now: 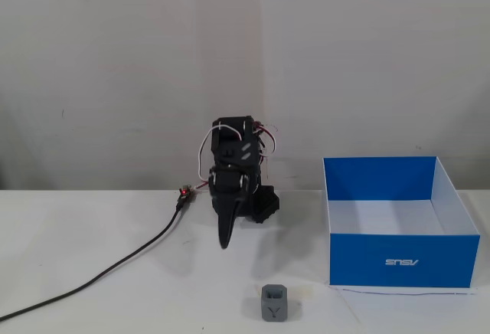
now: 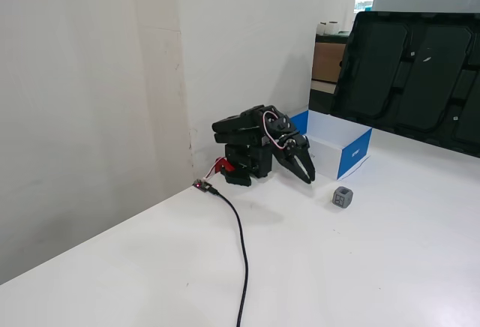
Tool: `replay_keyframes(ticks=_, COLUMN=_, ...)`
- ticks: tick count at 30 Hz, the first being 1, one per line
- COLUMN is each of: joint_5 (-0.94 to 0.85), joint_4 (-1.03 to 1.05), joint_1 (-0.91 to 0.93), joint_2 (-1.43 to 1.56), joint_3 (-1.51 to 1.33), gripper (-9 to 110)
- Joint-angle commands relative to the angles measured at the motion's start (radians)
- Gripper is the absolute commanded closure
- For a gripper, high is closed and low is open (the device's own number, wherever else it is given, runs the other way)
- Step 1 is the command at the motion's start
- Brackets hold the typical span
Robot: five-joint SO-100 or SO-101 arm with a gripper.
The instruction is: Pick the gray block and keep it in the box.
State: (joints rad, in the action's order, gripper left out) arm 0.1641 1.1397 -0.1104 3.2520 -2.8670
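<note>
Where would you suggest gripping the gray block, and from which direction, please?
Probably from above, fingers closing on two opposite flat side walls. The gray block sits upright on the table, apart from the box, so its sides look free.
</note>
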Motion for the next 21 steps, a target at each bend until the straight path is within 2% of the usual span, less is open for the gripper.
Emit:
replay_keyframes(ticks=1, joint_5=0.029, joint_4=-0.031, joint_1=-0.028, joint_2=-0.229, joint_3=0.193, gripper=101)
replay_keyframes(ticks=5, joint_5=0.043, joint_4=-0.021, joint_1=-0.051, joint_2=-0.439, joint_3=0.307, gripper=101)
replay_keyframes(ticks=21, joint_5=0.156, joint_4=0.08, joint_1=-0.189, joint_2=-0.884, joint_3=0.609, gripper=101)
